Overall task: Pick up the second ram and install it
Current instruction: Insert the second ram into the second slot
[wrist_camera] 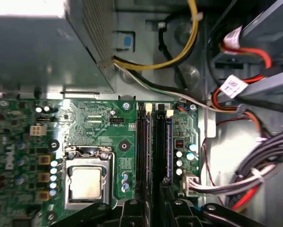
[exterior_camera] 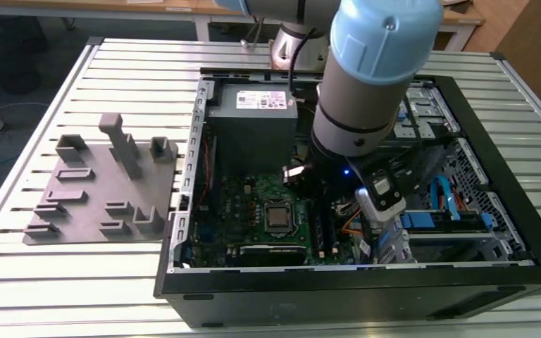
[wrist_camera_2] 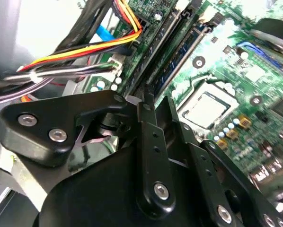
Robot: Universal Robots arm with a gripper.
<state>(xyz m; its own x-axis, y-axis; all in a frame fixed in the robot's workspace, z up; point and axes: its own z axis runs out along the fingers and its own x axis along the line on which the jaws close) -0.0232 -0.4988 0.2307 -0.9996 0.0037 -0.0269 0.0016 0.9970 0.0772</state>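
The open black computer case (exterior_camera: 496,211) is sitting on a slatted aluminium table (exterior_camera: 26,282), grey moulded tray (exterior_camera: 101,190) lying toward the exterior view's left edge. The black gripper (wrist_camera: 153,201) is hanging right over the long black memory sockets (wrist_camera: 142,142) beside the silver processor (wrist_camera: 86,182). It's slightly open, but I can't tell whether it's holding the second ram.

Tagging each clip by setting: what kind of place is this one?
Probably a lab or workshop bench for computer assembly: an open computer case on a slotted metal table, with a grey moulded tray beside it.
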